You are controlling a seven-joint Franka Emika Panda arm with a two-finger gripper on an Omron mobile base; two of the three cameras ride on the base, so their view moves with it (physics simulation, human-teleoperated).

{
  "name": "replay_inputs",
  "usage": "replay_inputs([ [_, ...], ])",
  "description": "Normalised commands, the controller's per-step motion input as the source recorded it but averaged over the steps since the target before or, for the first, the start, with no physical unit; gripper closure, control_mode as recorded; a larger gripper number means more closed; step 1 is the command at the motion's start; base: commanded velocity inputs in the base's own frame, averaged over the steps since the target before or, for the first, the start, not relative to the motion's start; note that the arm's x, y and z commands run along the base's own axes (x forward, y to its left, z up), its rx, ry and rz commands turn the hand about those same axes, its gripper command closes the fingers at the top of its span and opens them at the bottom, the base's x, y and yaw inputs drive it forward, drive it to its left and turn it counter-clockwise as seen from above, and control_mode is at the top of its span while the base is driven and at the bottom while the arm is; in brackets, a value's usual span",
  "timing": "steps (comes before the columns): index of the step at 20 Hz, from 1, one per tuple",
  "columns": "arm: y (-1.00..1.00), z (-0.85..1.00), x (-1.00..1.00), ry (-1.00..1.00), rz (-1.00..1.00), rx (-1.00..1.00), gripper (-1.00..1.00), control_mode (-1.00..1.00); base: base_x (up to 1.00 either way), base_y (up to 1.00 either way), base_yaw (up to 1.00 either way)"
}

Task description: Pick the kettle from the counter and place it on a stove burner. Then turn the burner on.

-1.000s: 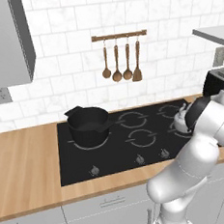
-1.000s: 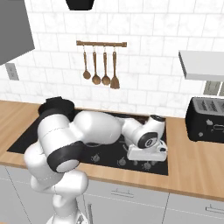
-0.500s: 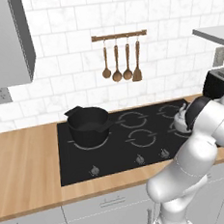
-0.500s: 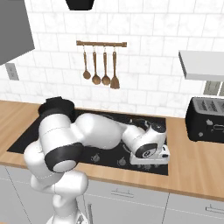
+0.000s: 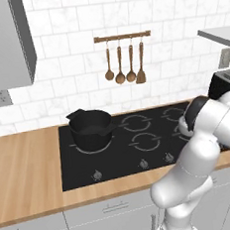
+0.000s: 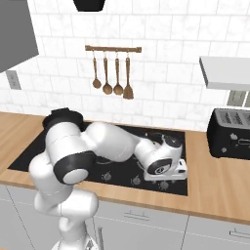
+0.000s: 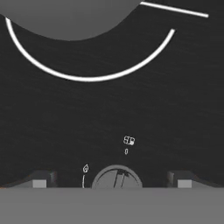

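Kettle (image 7: 65, 17): in the hand view it shows as a pale grey rounded body at the top edge, sitting inside the white ring of a burner (image 7: 87, 78). It looks set down on the stove rather than on the counter (image 5: 23, 170). In the left base view the forearm covers most of that corner, so I cannot confirm how squarely it is seated from there.

Gripper (image 7: 111, 181): jaws spread wide, nothing between them. The 2 fingertips (image 7: 39, 180) stand on either side of 1 round control knob (image 7: 116, 177) at the front of the black cooktop (image 5: 121, 156). Small flame and burner marks are printed just beside the knob. I cannot tell whether the tips touch the glass.

Progress, as judged:
- Step 1 (kettle onto a burner) appears done.
- Step 2 (burner on) is not yet done. The knob is framed but not gripped.
- Left to do: close on the knob and rotate it.

Whether this knob serves the kettle's burner is not readable from the markings.

Surroundings: a black pot (image 5: 91, 129) occupies the rear left burner, well apart from the working area. A rail of 4 wooden utensils (image 5: 122, 36) hangs on the tiled wall. A dark toaster (image 6: 229, 132) stands on the counter to the right of the stove.
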Motion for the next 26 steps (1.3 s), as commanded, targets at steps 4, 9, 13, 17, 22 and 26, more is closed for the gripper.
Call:
replay_inputs([
  [4, 0.00, -0.06, 0.11, 0.00, 0.00, 0.00, -1.00, -1.00, 0.00, 0.00, 0.00],
  [9, -0.08, -0.21, 0.00, 0.00, 0.00, 0.00, -1.00, -1.00, 0.00, 0.00, 0.00],
  [13, -0.09, -0.11, 0.00, 0.00, 0.00, 0.00, -1.00, -1.00, 0.00, 0.00, 0.00],
  [17, -0.22, 0.00, -0.02, 0.00, 0.00, 0.00, -1.00, -1.00, 0.00, 0.00, 0.00],
  [22, -0.15, 0.00, 0.00, 0.00, 0.00, 0.00, -1.00, -1.00, 0.00, 0.00, 0.00],
  [26, 0.00, 0.00, 0.00, 0.00, 0.00, 0.00, 1.00, -1.00, 0.00, 0.00, 0.00],
])
